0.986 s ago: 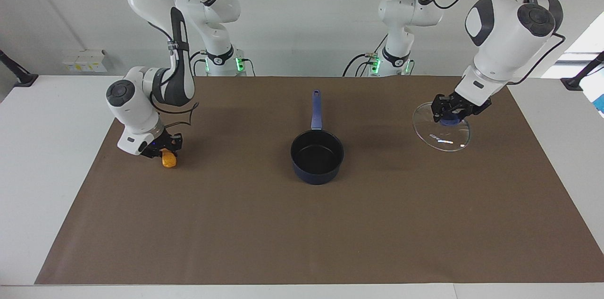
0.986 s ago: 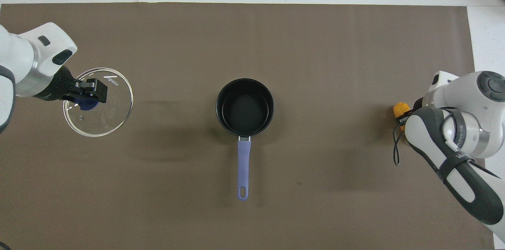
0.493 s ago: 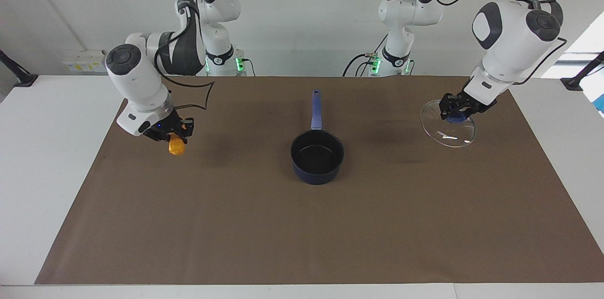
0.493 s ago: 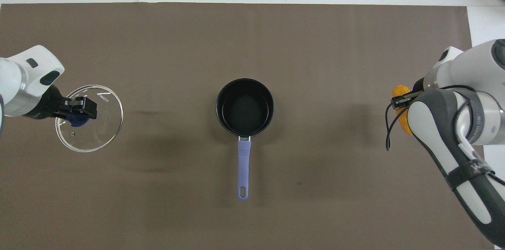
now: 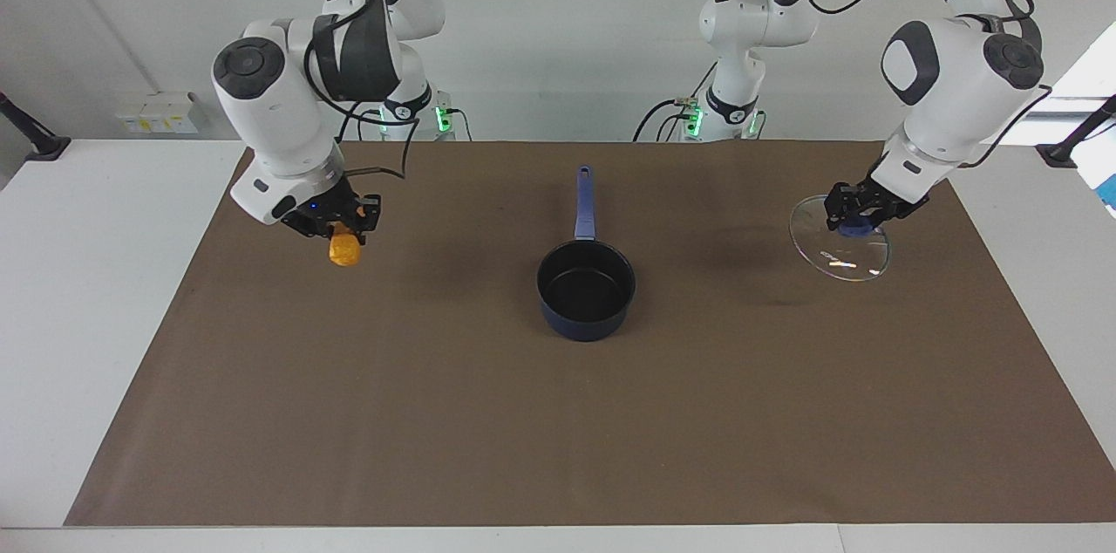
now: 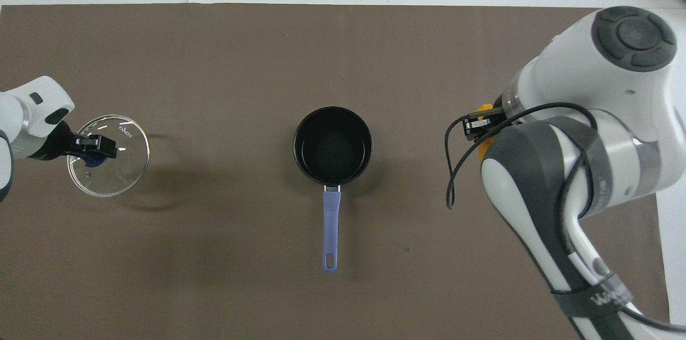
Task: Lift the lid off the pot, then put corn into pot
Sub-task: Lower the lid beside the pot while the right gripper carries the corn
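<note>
1. Gripping the corn (image 5: 344, 250) above the tabletop (image 5: 558, 413), the right pincer (image 5: 336, 224) keeps it clear for carrying to the open pot (image 5: 585, 290), mid-tabletop.
2. The left pincer (image 5: 859, 208) clamps the lid (image 5: 839, 239) by its knob, tilted, over its own end, away from the pot.

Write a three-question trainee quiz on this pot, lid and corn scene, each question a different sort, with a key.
1. True or false: the lid sits on the pot.
2. The right end effector holds: A) the lid B) the corn C) nothing
3. Fill in: the left end effector grips the lid by its blue ____.

Key:
1. False; the lid is held tilted above the mat, toward the left arm's end of the table, and the pot is open.
2. B
3. knob
</note>
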{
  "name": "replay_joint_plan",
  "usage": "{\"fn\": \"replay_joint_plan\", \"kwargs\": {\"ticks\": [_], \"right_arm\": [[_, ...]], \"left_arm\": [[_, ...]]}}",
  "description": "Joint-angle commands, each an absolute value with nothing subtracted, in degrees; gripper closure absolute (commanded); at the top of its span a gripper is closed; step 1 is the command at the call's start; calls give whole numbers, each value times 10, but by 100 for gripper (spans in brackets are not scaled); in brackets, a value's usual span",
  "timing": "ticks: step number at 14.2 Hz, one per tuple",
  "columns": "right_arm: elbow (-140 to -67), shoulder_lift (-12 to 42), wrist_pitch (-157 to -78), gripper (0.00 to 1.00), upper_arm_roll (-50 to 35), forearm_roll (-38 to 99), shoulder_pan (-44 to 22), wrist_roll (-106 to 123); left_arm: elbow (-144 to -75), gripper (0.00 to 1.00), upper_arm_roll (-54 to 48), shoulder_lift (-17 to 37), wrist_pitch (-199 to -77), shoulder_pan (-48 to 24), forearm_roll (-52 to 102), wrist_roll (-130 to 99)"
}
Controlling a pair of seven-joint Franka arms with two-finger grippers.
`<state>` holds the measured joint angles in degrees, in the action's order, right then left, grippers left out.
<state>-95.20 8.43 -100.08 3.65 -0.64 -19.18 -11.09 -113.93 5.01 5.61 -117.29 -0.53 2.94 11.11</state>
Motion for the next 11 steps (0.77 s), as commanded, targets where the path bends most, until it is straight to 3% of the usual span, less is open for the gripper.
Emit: {"fn": "replay_joint_plan", "kwargs": {"ticks": [1,5,7,9,10,11], "right_arm": [[-938,97,-998,100,24,24,-213,-189],[-937,114,-1047,100,17,52,-262,-279],[-906,149,-1056,100,16,53,-279,-284],[-850,205,-1057,100,16,49,-298,-314],[-824,225,-1058,100,16,48,-303,-330],[-807,244,-1062,100,16,49,-310,-338]], "left_arm": [[-1139,100,45,89,-1217,6,31,128],[-1139,100,45,129,-1265,8,32,127],[-1150,100,45,136,-1275,7,32,120],[-1150,33,45,136,-1274,8,32,129],[-1150,7,45,136,-1274,7,32,129],[-1150,0,45,136,-1274,7,32,127]]}}
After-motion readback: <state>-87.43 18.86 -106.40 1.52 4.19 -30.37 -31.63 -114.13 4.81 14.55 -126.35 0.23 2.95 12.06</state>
